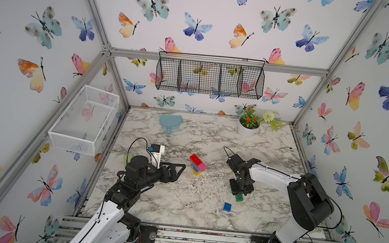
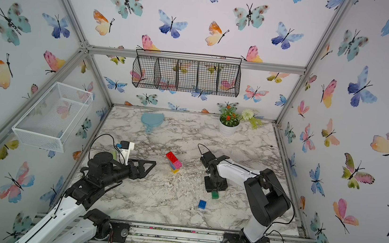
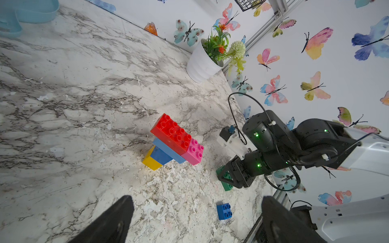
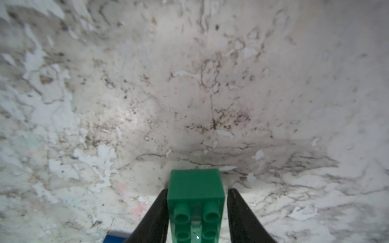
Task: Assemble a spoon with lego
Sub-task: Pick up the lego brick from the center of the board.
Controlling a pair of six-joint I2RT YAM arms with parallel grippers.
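Basically, the tabletop point(image 1: 178, 214) is grey-veined marble print, scuffed w/ white flaked patches, esp. mid-table and toward the front. Butterfly wallpaper covers the walls on three sides, set in an aluminium frame point(image 1: 134, 53). A black wire basket point(image 1: 210, 78) hangs on the back wall and a white mesh basket point(image 1: 85, 118) on the left one. At the back sit a pale-teal paddle point(image 1: 170, 122) and a white pot plant point(image 1: 248, 129).

The part-built spoon point(image 1: 198, 165) lies mid-table: red, light-blue, pink, blue and yellow bricks joined. The left gripper point(image 1: 181, 170) hovers to its left, jaws spread wide, nothing btwn them. The right gripper point(image 4: 198, 189) points down front-right of the spoon, jaws straddling a green brick point(image 4: 195, 183). One finger touches it and a thin gap shows at the other, so can't tell if it's clamped. A loose blue brick point(image 1: 227, 207) lies near it.
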